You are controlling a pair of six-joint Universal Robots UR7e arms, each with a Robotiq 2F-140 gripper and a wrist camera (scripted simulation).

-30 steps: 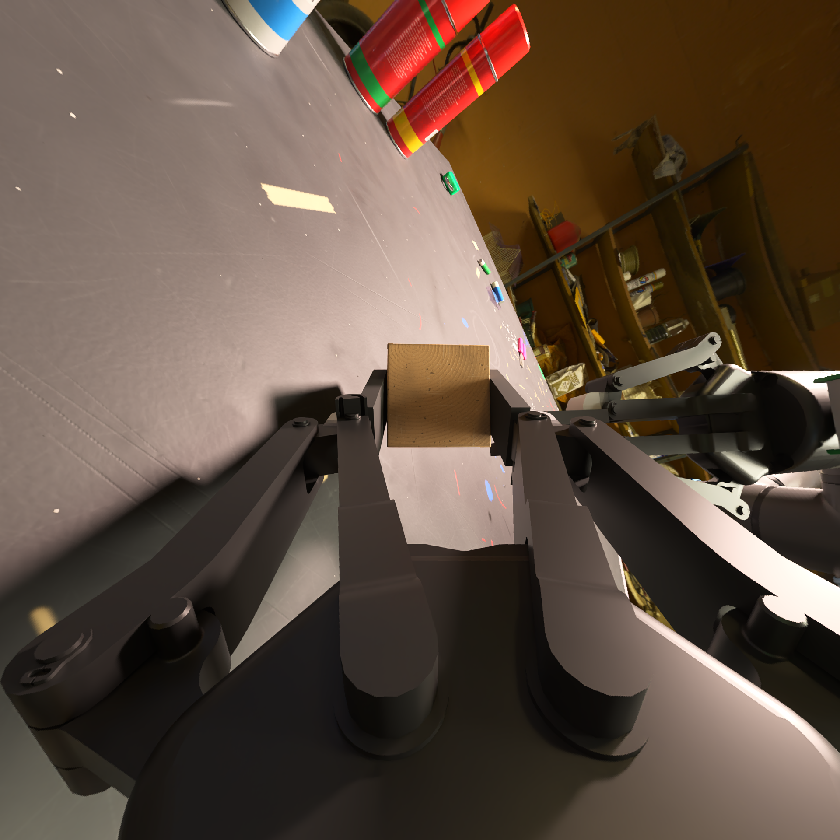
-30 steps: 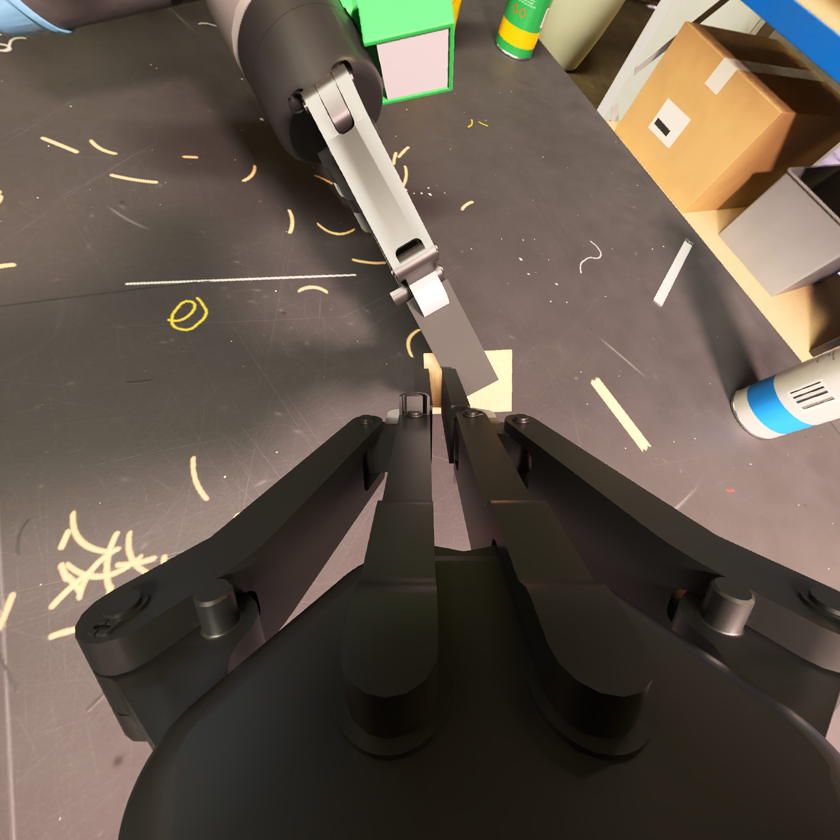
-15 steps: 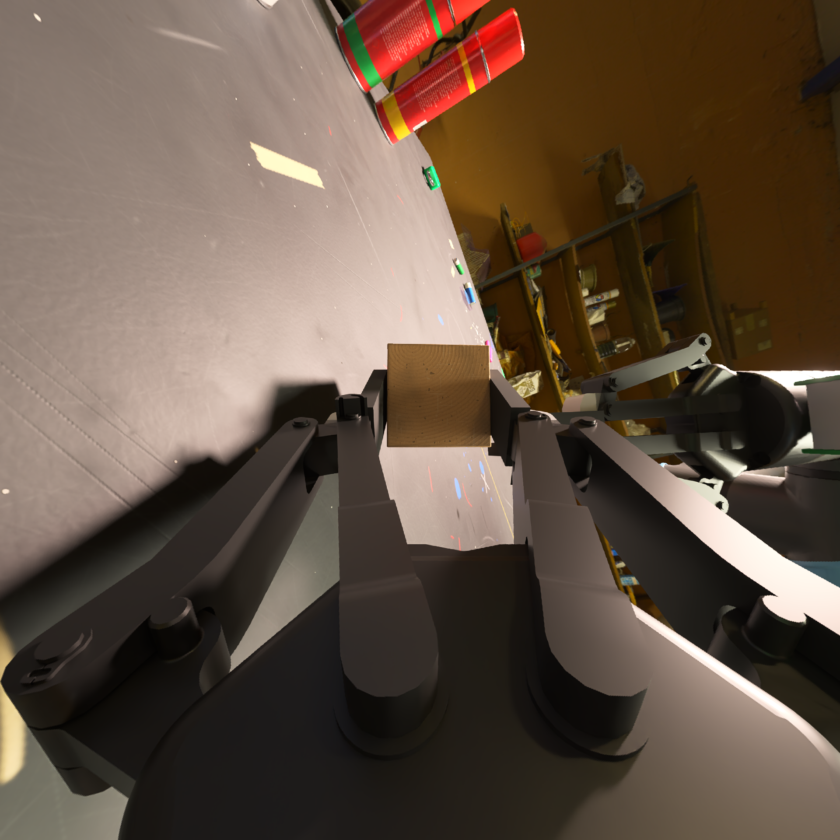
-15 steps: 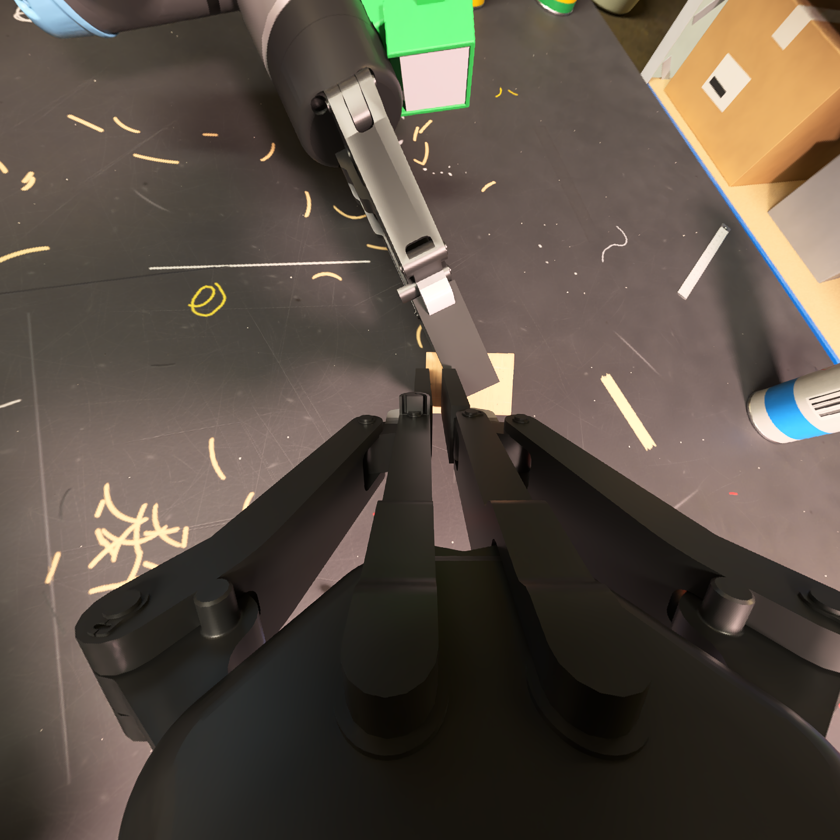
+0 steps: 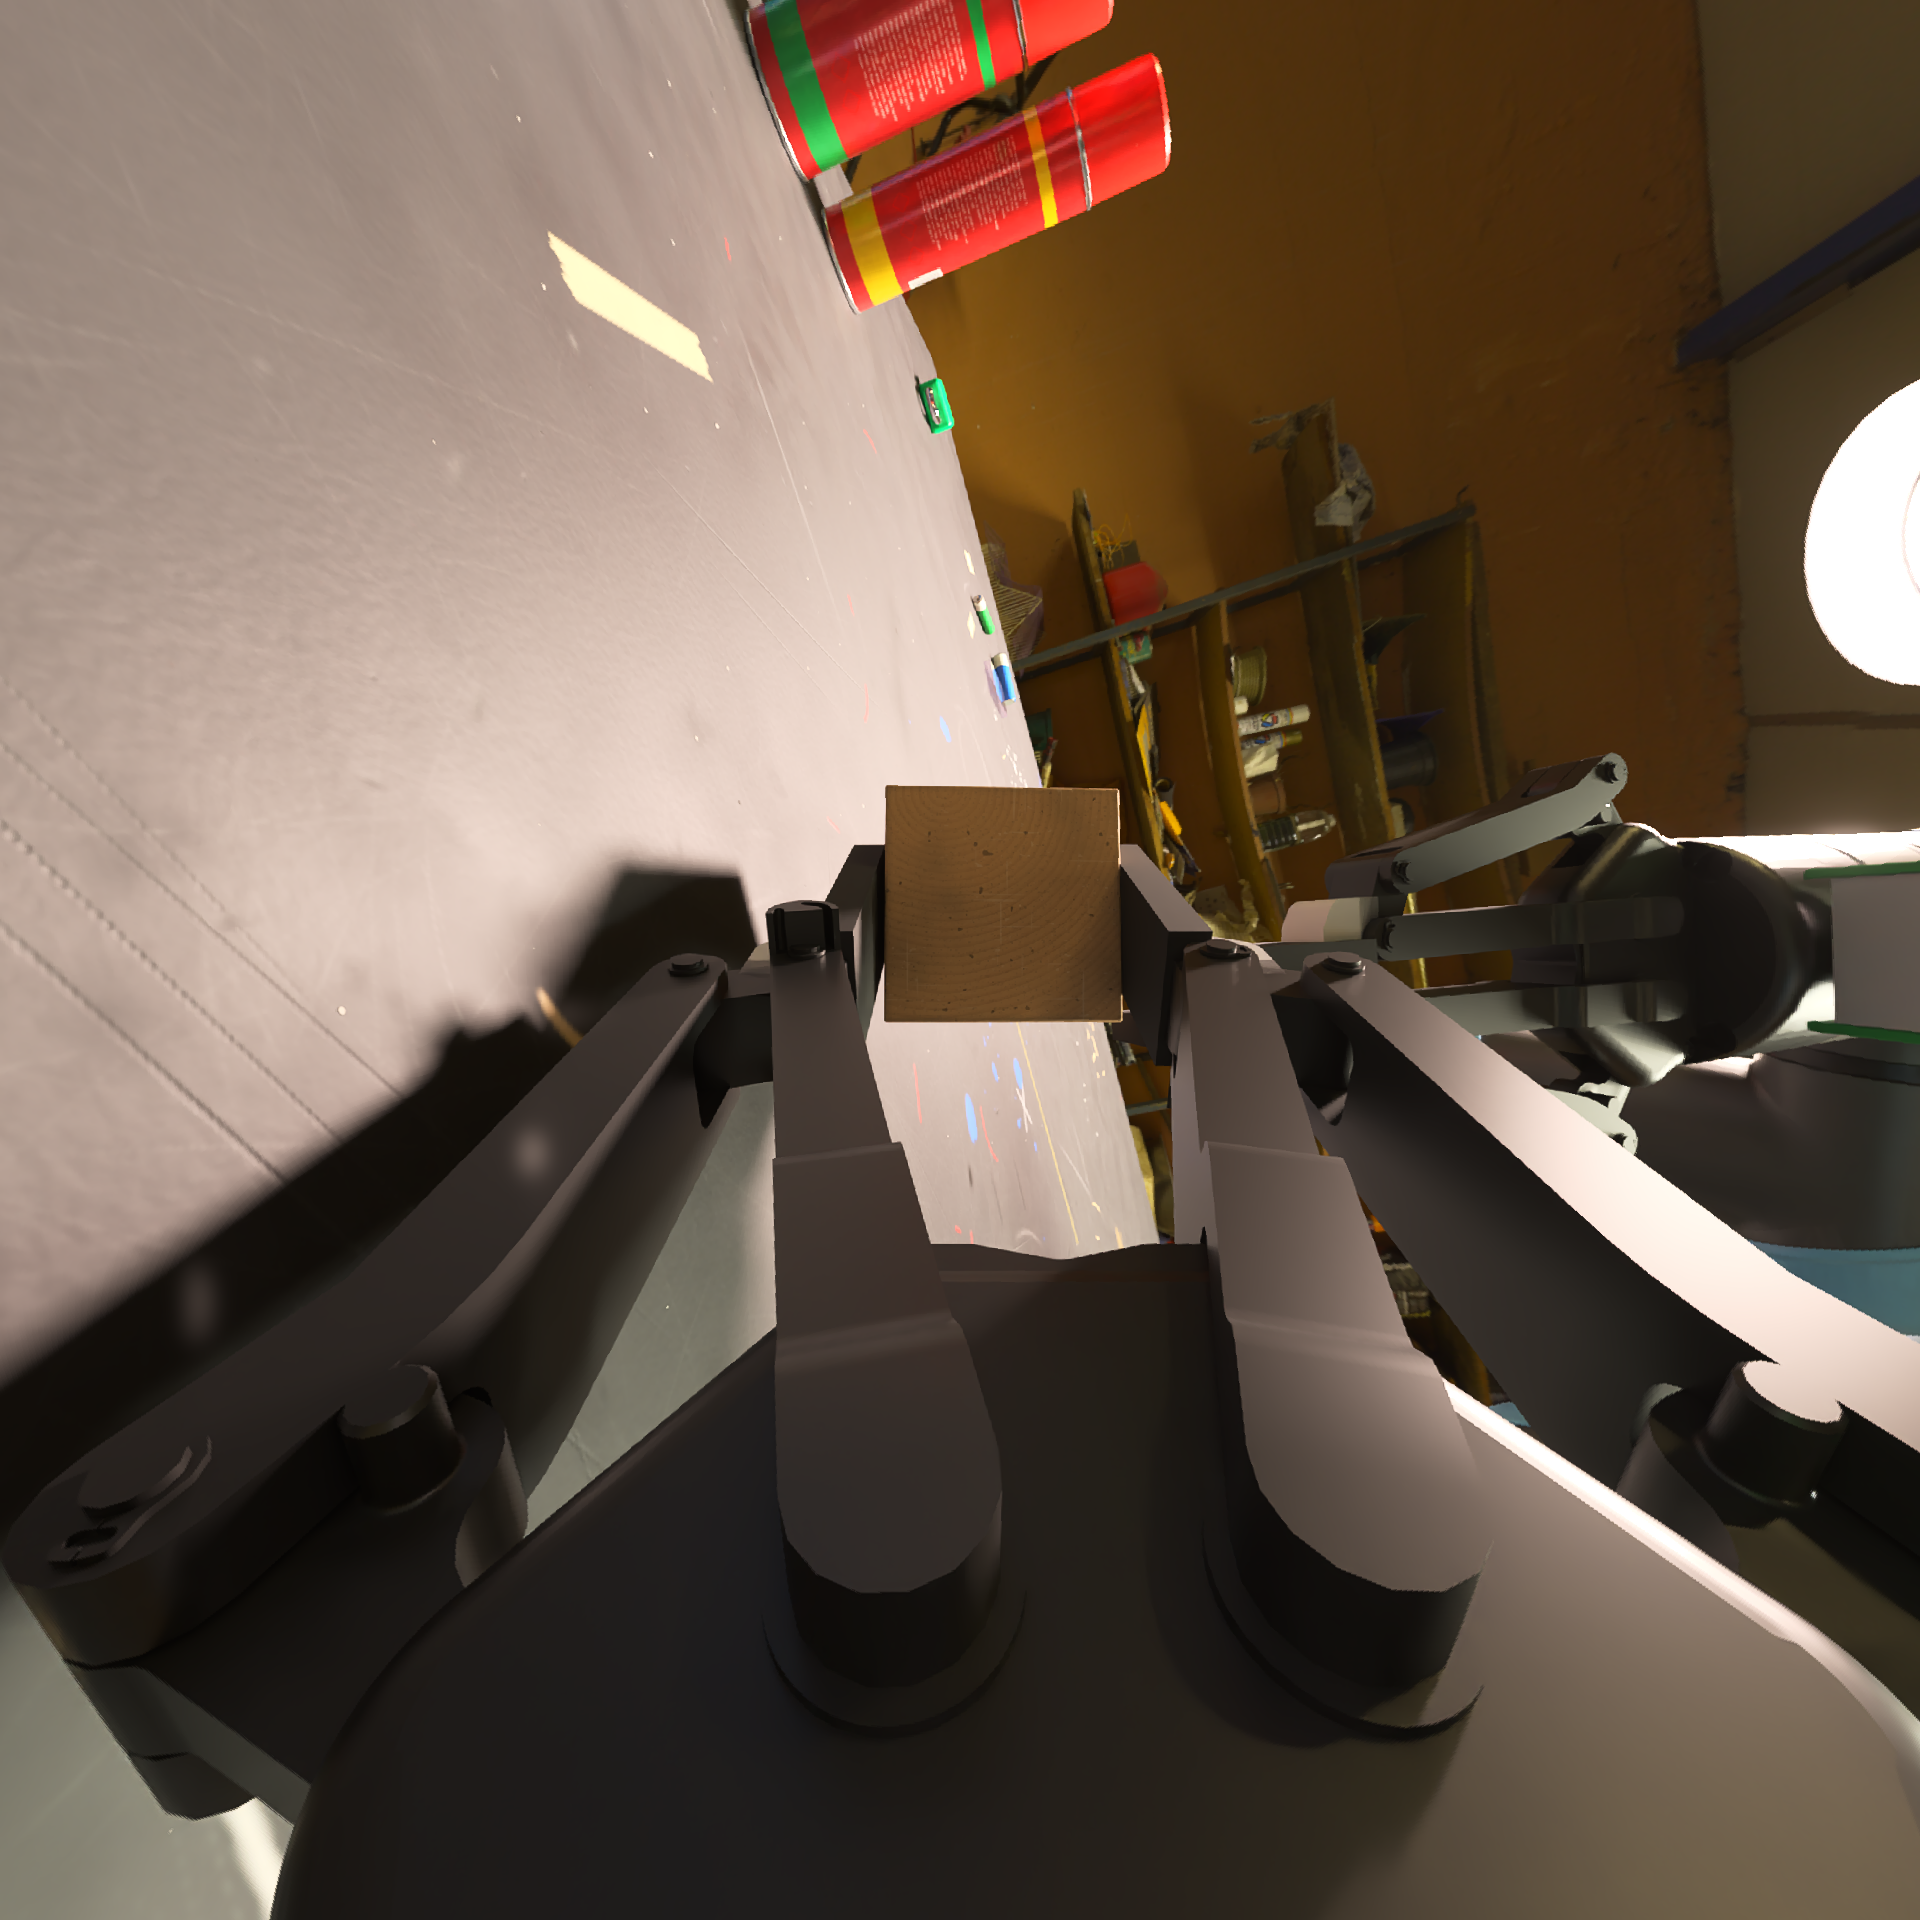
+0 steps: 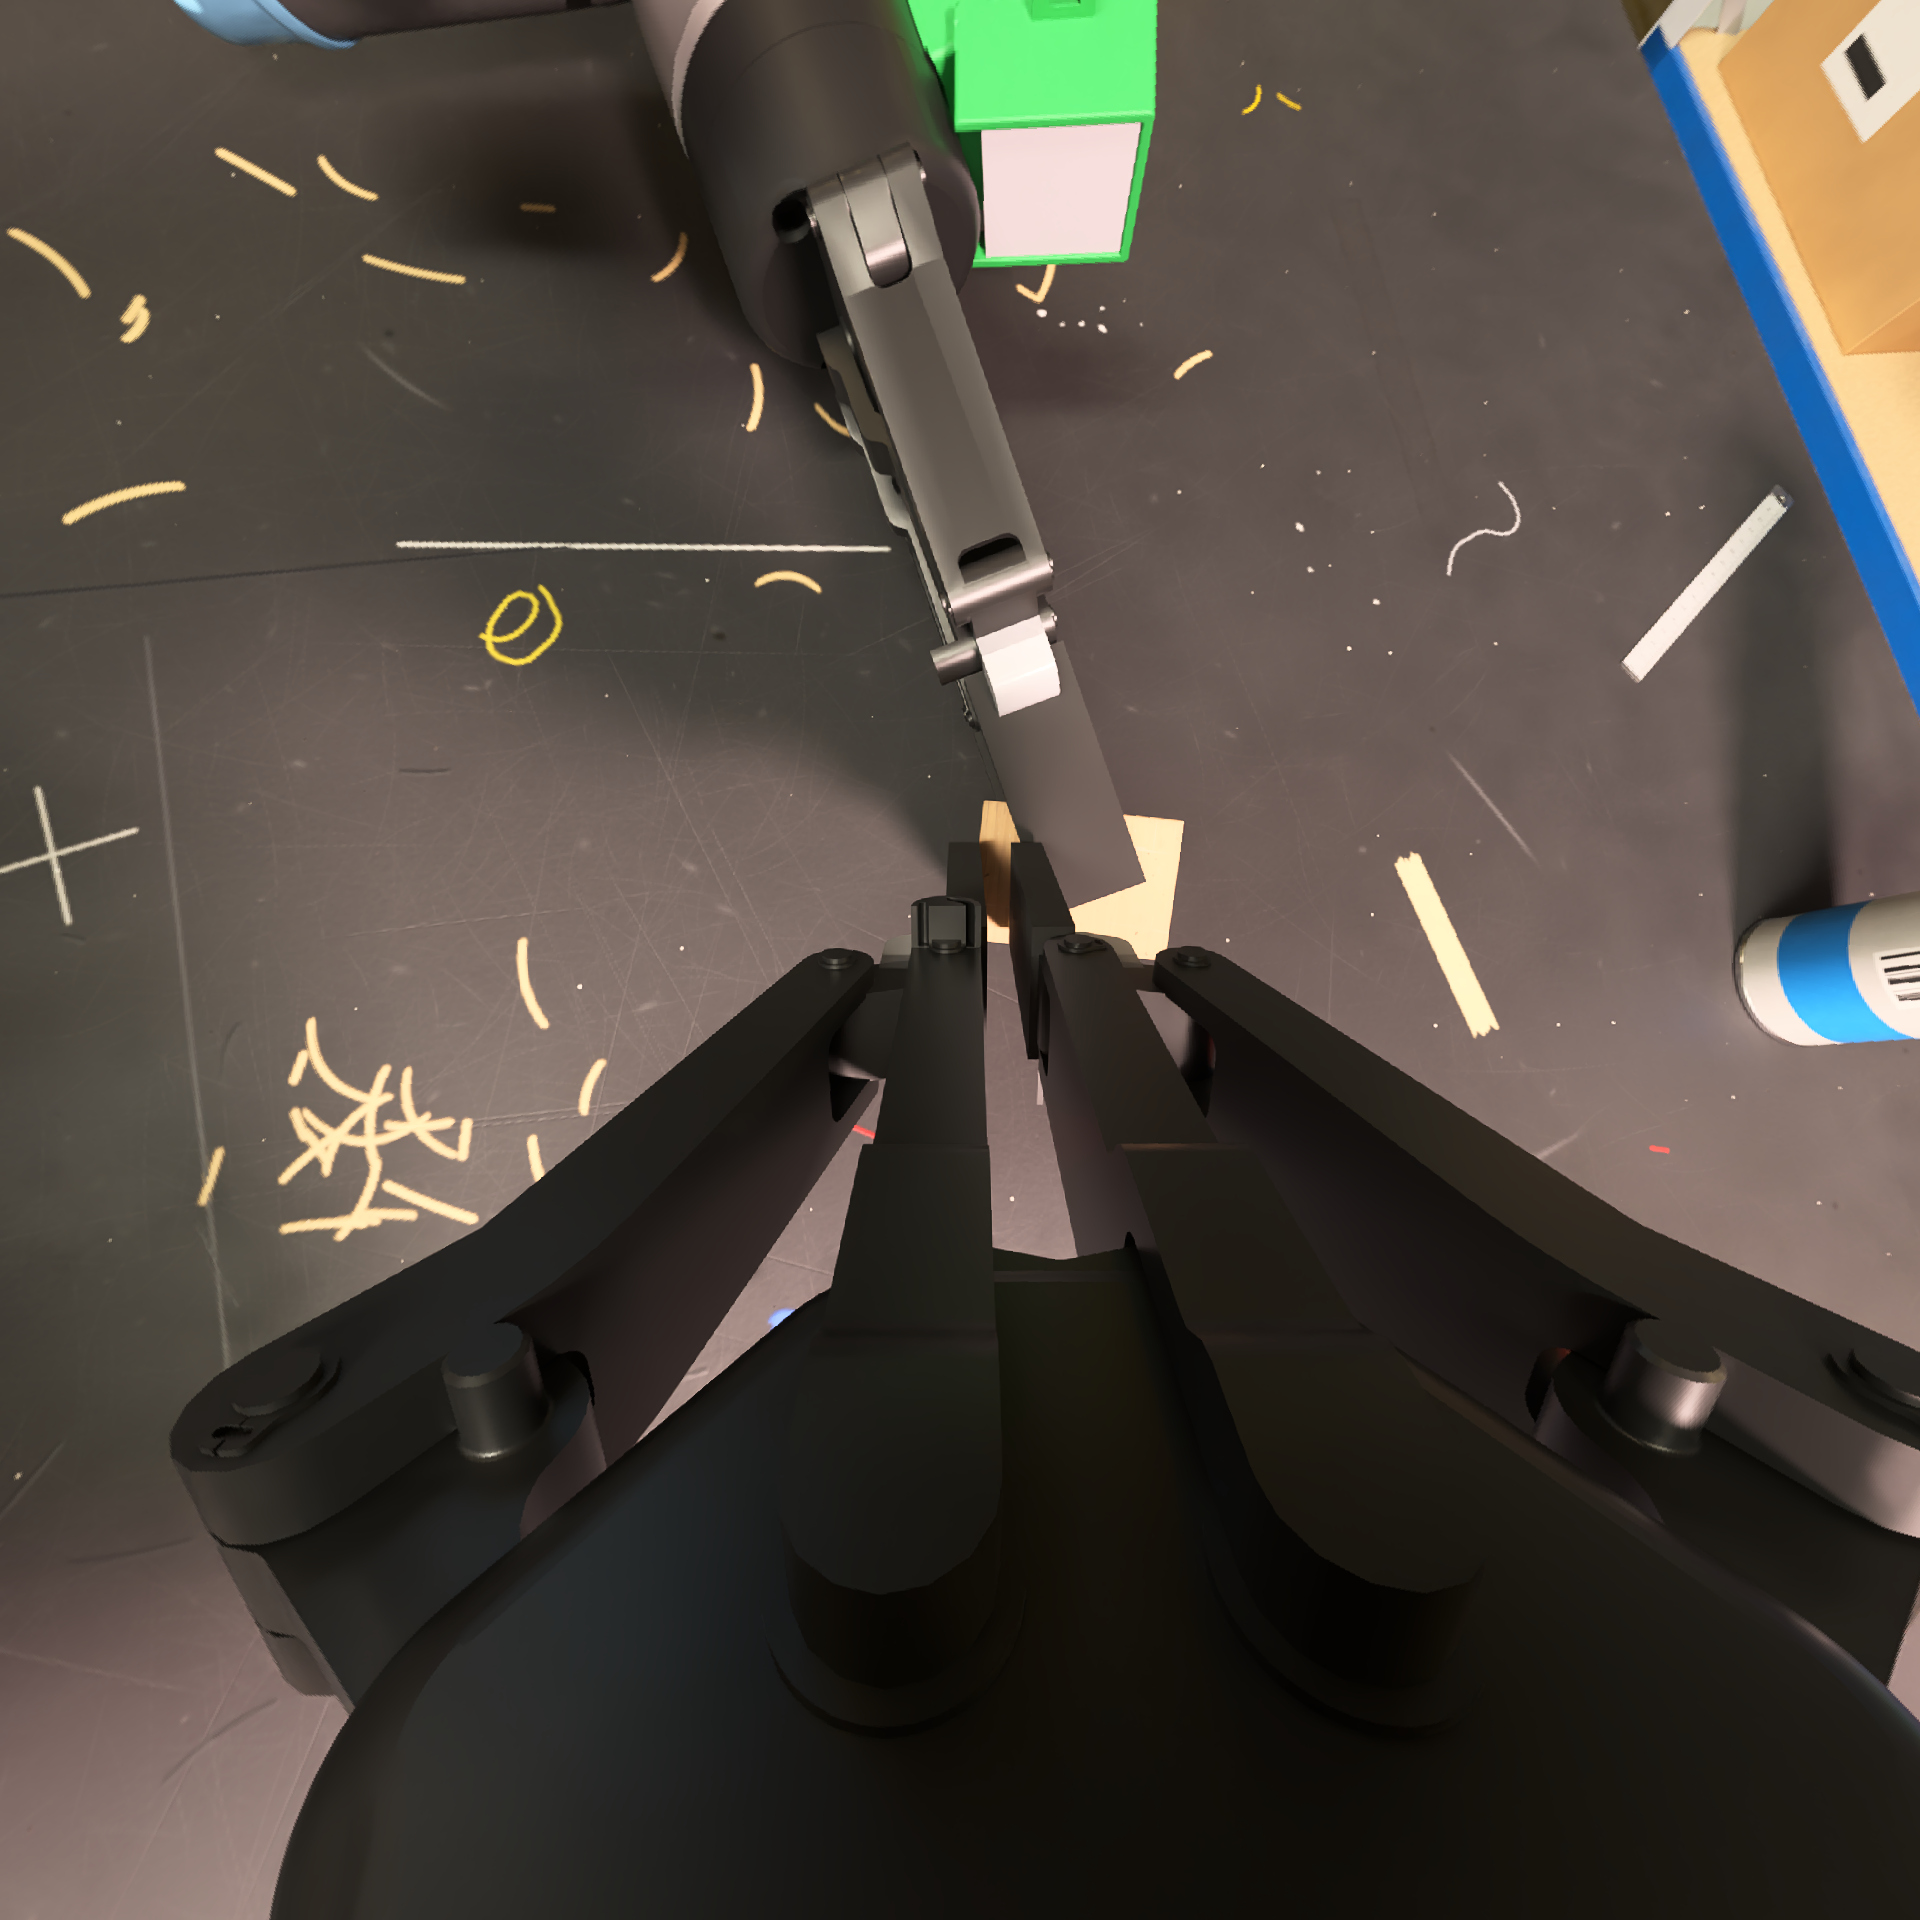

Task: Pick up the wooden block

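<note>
The wooden block (image 5: 1003, 904) is a tan cube clamped between the pads of my left gripper (image 5: 1003, 896), which is shut on it and holds it off the dark table (image 5: 312, 520). In the right wrist view the block (image 6: 1148, 899) shows pale, partly hidden by a left finger (image 6: 1070, 800) reaching down from the top. My right gripper (image 6: 995, 883) is shut and empty, with its tips just in front of the block's left edge. It also shows at the right of the left wrist view (image 5: 1351, 920).
Two red cans (image 5: 914, 83) (image 5: 997, 187) lie at the table's far end. A green box (image 6: 1049, 125) sits on the left arm. A blue-banded can (image 6: 1829, 971), a pale strip (image 6: 1444, 945) and a grey strip (image 6: 1704, 587) lie right. A cardboard box (image 6: 1849, 156) sits beyond the blue edge.
The left gripper has kept its hold on the block and risen from the table; the cans slid toward the frame's top. The right gripper stayed shut and rose alongside.
</note>
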